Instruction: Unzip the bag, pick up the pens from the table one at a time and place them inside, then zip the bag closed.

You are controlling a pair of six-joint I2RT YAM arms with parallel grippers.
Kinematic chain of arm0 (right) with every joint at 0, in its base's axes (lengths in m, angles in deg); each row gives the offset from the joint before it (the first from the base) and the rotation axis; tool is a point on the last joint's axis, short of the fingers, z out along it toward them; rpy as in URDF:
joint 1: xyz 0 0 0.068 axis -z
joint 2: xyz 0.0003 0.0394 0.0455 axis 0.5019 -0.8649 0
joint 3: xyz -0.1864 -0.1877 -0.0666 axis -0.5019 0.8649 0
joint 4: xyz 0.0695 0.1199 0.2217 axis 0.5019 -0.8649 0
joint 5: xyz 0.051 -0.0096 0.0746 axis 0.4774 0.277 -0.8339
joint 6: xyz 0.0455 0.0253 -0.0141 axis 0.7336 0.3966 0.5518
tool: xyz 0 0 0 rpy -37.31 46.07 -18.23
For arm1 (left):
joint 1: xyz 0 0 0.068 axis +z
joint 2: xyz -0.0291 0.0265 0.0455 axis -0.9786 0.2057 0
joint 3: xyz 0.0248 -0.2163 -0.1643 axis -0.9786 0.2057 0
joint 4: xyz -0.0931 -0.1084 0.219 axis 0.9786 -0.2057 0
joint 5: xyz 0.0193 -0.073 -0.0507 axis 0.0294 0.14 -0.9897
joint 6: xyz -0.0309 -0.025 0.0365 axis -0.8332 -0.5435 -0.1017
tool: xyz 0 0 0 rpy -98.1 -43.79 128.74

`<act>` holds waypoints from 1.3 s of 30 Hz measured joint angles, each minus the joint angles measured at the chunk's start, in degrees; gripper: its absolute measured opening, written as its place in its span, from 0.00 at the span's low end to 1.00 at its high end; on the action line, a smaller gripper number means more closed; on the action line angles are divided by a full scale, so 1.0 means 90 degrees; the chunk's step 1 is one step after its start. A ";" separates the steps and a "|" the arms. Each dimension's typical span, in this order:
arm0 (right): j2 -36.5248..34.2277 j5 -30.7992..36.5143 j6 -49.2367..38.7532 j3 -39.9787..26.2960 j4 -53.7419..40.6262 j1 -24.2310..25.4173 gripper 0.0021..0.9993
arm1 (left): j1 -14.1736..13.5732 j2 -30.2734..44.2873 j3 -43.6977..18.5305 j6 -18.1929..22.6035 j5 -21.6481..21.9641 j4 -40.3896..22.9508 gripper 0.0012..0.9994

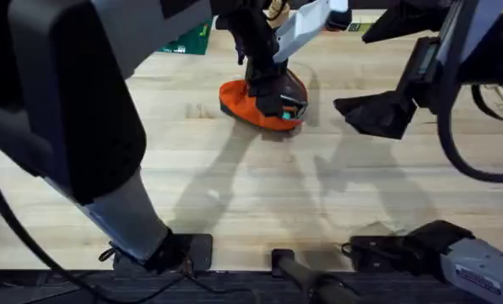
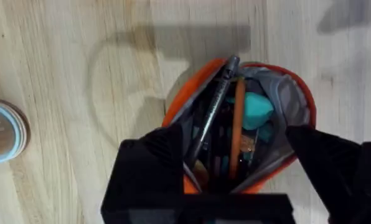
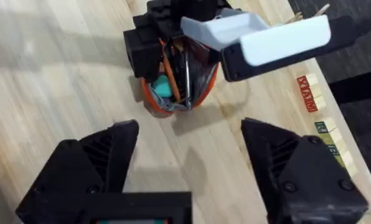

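The right gripper (image 1: 378,114) hangs wide open and empty above bare worktop (image 1: 235,194), well apart from the bag (image 1: 260,105), to its right. Farther out, the left gripper (image 2: 235,155) sits right over the bag's unzipped mouth, jaws spread to either side of the opening, gripping nothing. Both pens lie inside: the silvery pen (image 2: 213,112) beside the orange pen (image 2: 238,124). Unzipping and loading look done; I judge only zipping shut remains.

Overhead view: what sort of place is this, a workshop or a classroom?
Probably a robotics lab bench: two robot arms work over a pale wooden table, the left end effector at an open orange pencil pouch, with cables along the near edge.
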 joint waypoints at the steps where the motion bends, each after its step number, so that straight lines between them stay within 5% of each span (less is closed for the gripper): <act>1: 0.0000 0.0000 0.0000 0.0000 0.0000 0.0000 1.00 | 0.0000 0.0000 0.0000 0.0000 0.0000 0.0002 0.99; 10: 0.0000 0.0000 -0.0002 0.0000 0.0000 0.0000 1.00 | 0.0000 0.0010 -0.0069 -0.0111 0.0022 0.0078 0.99; 26: 0.0000 0.0000 0.0000 0.0000 0.0000 0.0000 1.00 | 0.0002 0.0036 -0.2252 -0.1705 0.0134 -0.1375 0.99; 39: 0.0000 0.0000 0.0000 0.0000 0.0000 0.0000 1.00 | 0.0056 0.0036 -0.2497 -0.2706 0.0554 -0.1979 1.00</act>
